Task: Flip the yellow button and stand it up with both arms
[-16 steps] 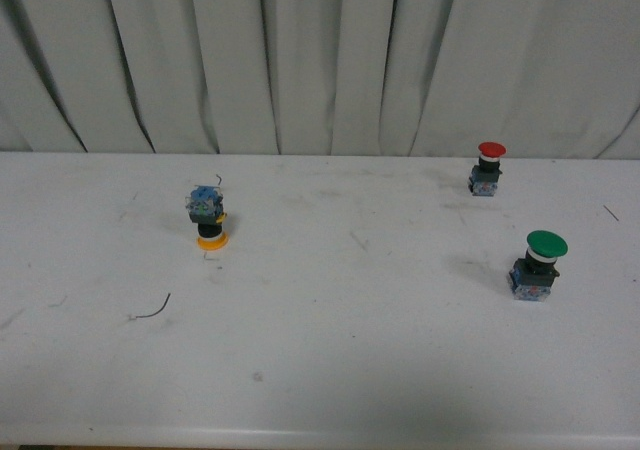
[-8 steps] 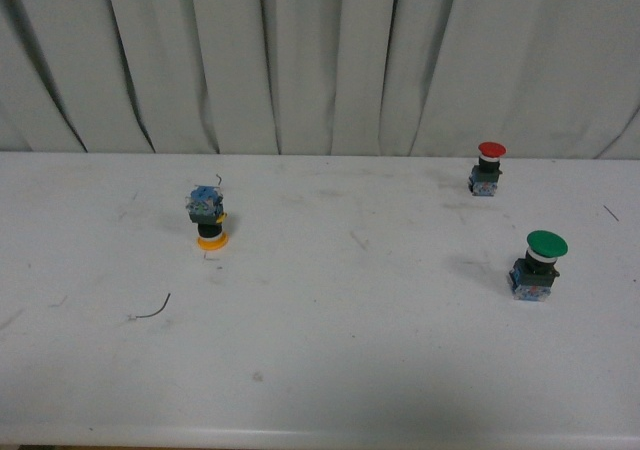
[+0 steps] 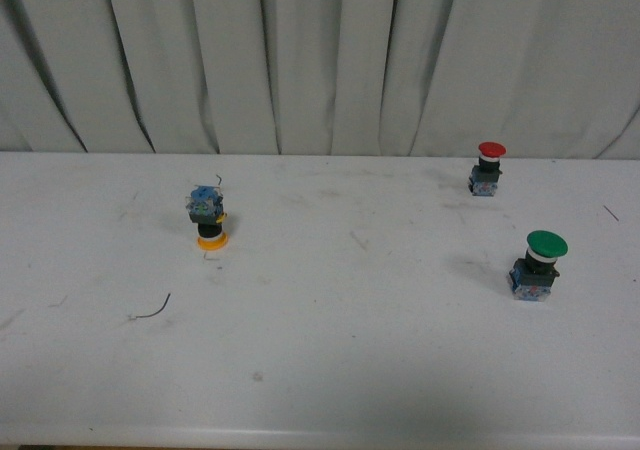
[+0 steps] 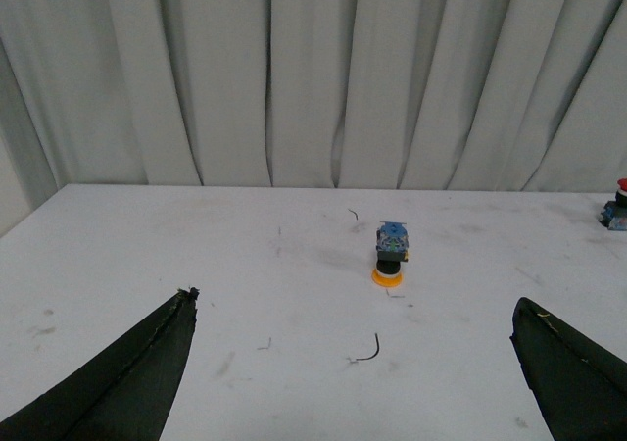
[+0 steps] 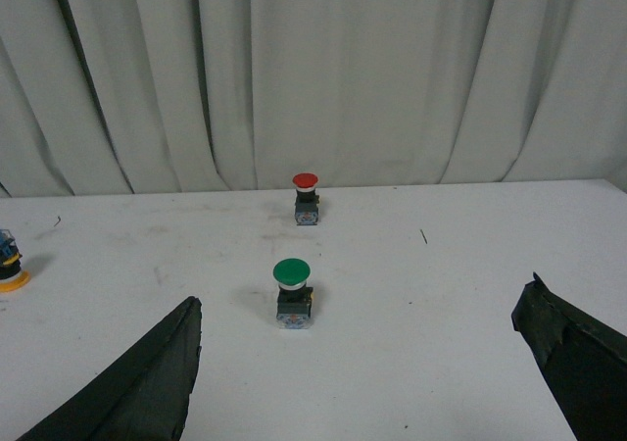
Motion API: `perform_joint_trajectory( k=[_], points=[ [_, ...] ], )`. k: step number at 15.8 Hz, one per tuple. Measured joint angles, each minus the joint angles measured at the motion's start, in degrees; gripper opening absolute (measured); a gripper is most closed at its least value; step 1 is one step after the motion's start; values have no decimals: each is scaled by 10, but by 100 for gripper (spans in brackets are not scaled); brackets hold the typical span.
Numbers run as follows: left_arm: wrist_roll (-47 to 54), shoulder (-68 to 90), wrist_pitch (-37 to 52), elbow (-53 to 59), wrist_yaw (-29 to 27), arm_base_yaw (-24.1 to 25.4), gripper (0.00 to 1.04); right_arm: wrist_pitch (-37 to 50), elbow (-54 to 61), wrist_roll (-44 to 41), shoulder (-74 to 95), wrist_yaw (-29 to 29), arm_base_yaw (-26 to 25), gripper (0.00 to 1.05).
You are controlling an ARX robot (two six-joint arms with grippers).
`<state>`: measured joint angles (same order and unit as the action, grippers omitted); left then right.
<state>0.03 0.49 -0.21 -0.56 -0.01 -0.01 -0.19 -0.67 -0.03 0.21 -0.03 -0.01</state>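
Observation:
The yellow button [image 3: 208, 220] stands upside down on the white table, left of centre: its yellow-orange cap rests on the table and its blue-grey block points up. In the left wrist view the yellow button [image 4: 390, 258] lies well ahead of my open left gripper [image 4: 355, 309], whose black fingers [image 4: 147, 363] spread wide apart with nothing between them. My right gripper [image 5: 362, 309] is open too and holds nothing; the yellow button [image 5: 10, 269] shows only at that view's edge. Neither arm appears in the front view.
A red-capped button [image 3: 487, 168] stands upright at the back right, and a larger green-capped button [image 3: 538, 265] stands nearer on the right. A short dark wire scrap [image 3: 153, 309] lies in front of the yellow button. Grey curtains [image 3: 320, 60] hang behind the table's [image 3: 330, 370] far edge.

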Motion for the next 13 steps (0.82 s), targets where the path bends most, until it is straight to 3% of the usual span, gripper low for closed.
perform_joint_trajectory(
  k=[7, 9, 10, 11, 13],
  points=[
    [0, 0, 0, 0, 0, 0, 98, 0, 0, 0, 0, 0, 0, 98],
    [-87, 111, -158, -76, -202, -92, 98, 0, 0, 0, 0, 0, 0, 98],
    [-127, 146, -170, -104, -283, -106, 98, 1, 0, 0, 0, 0, 0, 98],
    [-136, 158, -136, -119, -308, -77, 98, 0, 0, 0, 0, 1, 0, 98],
    [-119, 241, -20, -146, -239, -6, 98, 0, 0, 0, 0, 0, 0, 98]
  ],
)
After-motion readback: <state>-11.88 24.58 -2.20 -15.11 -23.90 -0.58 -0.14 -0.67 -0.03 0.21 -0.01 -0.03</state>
